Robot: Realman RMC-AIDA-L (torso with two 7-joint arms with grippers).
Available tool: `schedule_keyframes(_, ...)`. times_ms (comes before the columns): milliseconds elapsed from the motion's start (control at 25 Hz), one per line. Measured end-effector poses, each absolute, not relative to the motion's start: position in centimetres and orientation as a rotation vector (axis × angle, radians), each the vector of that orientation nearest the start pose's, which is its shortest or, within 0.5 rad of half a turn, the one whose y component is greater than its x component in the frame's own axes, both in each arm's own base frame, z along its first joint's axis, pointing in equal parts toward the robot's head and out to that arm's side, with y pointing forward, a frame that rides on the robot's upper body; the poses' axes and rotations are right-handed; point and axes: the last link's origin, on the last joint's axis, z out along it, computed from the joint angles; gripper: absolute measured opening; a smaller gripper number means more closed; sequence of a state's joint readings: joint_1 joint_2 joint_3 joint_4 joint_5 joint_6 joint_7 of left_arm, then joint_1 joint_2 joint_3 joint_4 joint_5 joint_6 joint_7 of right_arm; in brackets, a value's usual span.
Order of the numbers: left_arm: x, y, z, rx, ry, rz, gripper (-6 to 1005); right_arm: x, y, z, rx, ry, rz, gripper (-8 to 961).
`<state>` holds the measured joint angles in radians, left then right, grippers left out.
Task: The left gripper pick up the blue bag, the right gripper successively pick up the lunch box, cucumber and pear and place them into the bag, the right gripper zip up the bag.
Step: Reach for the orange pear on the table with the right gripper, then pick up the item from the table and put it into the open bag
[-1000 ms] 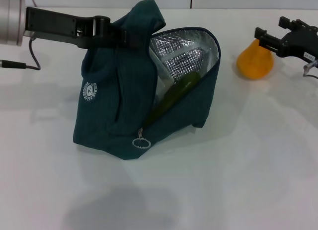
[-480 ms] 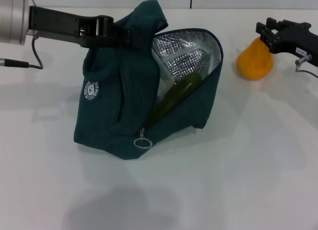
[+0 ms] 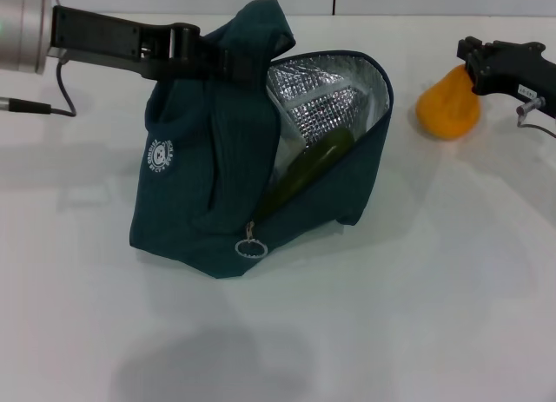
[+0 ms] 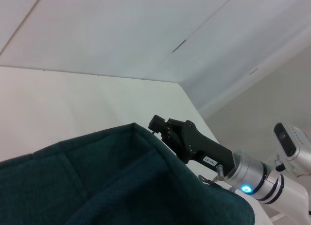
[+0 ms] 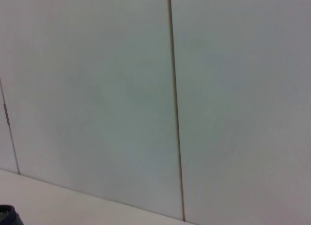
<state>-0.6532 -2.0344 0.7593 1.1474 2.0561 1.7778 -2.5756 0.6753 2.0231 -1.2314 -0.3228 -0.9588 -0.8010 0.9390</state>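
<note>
The blue bag (image 3: pixel 204 185) stands on the white table (image 3: pixel 417 289) with its silver-lined mouth open to the right. My left gripper (image 3: pixel 228 65) is shut on the bag's top fold and holds it up. The green cucumber (image 3: pixel 313 163) leans inside the opening. The lunch box is hidden. The orange pear (image 3: pixel 447 111) lies on the table at the far right. My right gripper (image 3: pixel 469 53) is closing on the pear's narrow top. The left wrist view shows the bag's fabric (image 4: pixel 121 186) and the right gripper (image 4: pixel 163 128) beyond it.
The zip's round ring pull (image 3: pixel 250 248) hangs at the bag's lower front. A grey cable (image 3: pixel 35 107) trails from the left arm over the table's left side. The right wrist view shows mostly a panelled wall (image 5: pixel 146 89).
My right gripper has turned and drawn slightly right, staying by the pear. The left gripper and bag have shifted a little to the right.
</note>
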Motion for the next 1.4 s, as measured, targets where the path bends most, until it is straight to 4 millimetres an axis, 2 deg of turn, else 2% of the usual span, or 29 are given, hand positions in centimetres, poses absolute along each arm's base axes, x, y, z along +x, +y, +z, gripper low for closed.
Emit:
schedule_keyframes(320, -17.1, 36.2, 7.8, -2.612, -1.531, -0.592, 41, 25.0, 41.9, -1.3, -2.154, 0.573, 0.714, 31)
schedule_keyframes(640, -17.3, 36.1, 7.9, -2.605, -1.538, -0.59, 42, 23.9, 40.3, 2.3, -2.101, 0.561, 0.965, 29)
schedule_keyframes(840, -17.3, 36.1, 7.9, -2.605, -1.54, -0.588, 42, 22.0, 39.8, 3.9, -2.115, 0.561, 1.134, 28)
schedule_keyframes(960, -17.3, 36.1, 7.9, -2.604, -1.543, -0.587, 42, 19.8, 39.7, 4.3, -2.161, 0.549, 1.251, 28)
schedule_keyframes(1160, -17.4, 36.1, 7.9, -2.601, -1.549, -0.585, 42, 15.7, 40.2, 3.4, -2.284, 0.534, 1.383, 27)
schedule_keyframes(1400, -17.7, 36.2, 7.8, -2.595, -1.572, -0.589, 41, 11.9, 40.2, -0.3, -2.481, 0.531, 1.369, 26)
